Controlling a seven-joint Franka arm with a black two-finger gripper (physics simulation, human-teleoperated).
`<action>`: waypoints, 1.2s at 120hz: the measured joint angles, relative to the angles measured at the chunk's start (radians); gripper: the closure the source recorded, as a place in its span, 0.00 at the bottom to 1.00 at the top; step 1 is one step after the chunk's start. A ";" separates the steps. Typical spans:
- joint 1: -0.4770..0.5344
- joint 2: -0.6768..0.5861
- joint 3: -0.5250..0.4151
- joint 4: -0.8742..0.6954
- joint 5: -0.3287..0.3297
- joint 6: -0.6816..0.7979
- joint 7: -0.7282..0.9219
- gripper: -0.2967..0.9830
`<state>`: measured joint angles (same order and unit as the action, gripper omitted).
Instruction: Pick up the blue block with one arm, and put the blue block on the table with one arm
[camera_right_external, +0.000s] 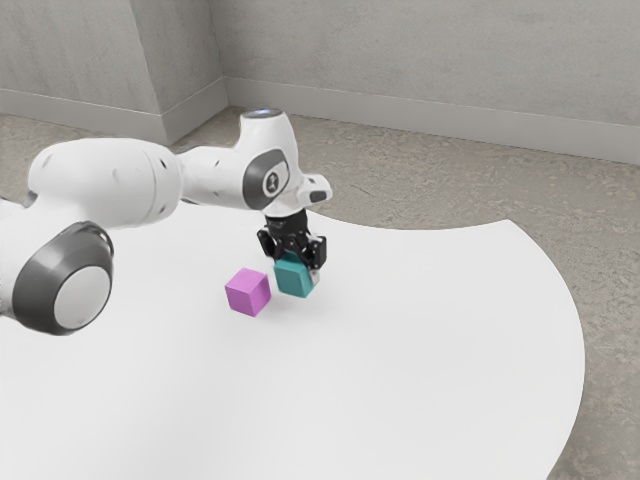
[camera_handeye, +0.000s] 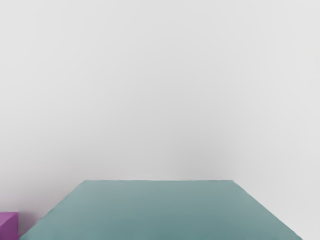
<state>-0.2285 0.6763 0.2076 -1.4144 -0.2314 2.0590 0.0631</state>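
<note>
Black and pointing down, the gripper (camera_right_external: 294, 262) is above the table beside the purple block, shut on the teal-blue block (camera_right_external: 294, 277). One fingertip shows against the block's side toward the exterior view's right; the block partly hides the other finger. In the wrist view the blue block (camera_handeye: 160, 210) is large, level and centred under the hand. Its lower edge is close to the white table (camera_right_external: 400, 350); whether it touches the surface I cannot tell.
A purple block (camera_right_external: 248, 292) rests on the table close by, toward the exterior view's left of the blue one. Its corner (camera_handeye: 8, 227) also appears in the wrist view. The table's curved edge (camera_right_external: 583, 350) runs along the exterior view's right.
</note>
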 joint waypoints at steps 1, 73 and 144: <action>0.000 0.003 -0.001 0.001 0.000 0.000 0.000 0.46; -0.014 0.043 -0.005 0.082 0.000 0.027 -0.009 0.27; -0.057 -0.266 0.009 0.181 0.323 -0.479 -0.028 0.23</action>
<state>-0.2853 0.4100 0.2162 -1.2333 0.0921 1.5803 0.0352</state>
